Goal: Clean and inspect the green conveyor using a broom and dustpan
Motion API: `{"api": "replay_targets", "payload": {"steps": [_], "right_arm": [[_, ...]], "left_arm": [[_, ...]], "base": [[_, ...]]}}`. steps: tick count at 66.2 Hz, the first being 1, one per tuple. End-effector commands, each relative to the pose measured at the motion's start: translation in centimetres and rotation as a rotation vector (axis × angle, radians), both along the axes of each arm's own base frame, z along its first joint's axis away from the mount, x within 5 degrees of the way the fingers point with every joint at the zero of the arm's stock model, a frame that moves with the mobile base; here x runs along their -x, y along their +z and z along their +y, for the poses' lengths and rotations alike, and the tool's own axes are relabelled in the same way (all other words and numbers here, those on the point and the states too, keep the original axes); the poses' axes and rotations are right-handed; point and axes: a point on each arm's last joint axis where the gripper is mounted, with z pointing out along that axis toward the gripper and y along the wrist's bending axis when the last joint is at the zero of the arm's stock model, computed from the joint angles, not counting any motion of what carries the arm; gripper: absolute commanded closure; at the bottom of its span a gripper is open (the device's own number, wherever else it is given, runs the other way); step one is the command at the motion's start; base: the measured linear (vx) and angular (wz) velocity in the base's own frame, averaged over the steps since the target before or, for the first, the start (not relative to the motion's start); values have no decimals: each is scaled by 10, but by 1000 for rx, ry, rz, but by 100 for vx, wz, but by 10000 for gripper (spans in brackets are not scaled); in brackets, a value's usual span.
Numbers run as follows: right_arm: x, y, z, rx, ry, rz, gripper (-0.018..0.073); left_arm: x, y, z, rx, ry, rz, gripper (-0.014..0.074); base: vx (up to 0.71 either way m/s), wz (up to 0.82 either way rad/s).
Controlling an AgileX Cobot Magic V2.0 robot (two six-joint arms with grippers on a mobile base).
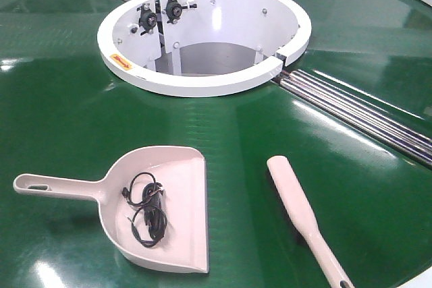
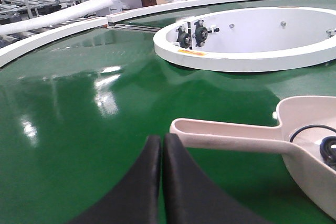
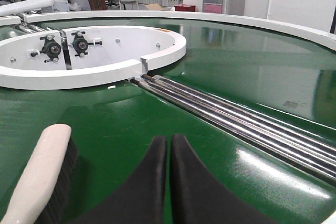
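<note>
The conveyor (image 1: 270, 139) spreads glossy and dark green, with its white hub (image 1: 202, 82) standing open at the middle and chrome rollers (image 1: 358, 116) running out from the hub toward the right edge. The dustpan (image 1: 179, 214) lies flat on the belt in front of the hub, handle pointing left, open mouth facing right, and a tangle of black cord (image 1: 148, 210) sits inside the pan. The broom (image 1: 297, 207) lies to the right of the dustpan, apart from it, head toward the hub and thin handle toward the near edge; its dark bristles show along the side in the right wrist view. The left tool (image 2: 161, 142) is held well above belt height, back from the dustpan's handle, its two black fingers pressed together with nothing between them. The right tool (image 3: 169, 142) is held back from the broom head and the rollers, fingers likewise closed and empty.
</note>
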Motion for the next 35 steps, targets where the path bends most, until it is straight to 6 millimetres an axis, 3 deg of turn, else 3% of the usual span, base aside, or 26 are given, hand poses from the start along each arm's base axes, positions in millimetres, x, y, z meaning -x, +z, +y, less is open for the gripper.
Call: {"api": "replay_targets", "payload": {"steps": [1, 35], "right_arm": [[0, 3, -1, 11, -18, -65, 564], [0, 3, -1, 11, -17, -64, 564]], "left_arm": [[0, 0, 0, 18, 7, -65, 619], [0, 0, 0, 18, 7, -65, 619]], "base": [[0, 0], [0, 0]]}}
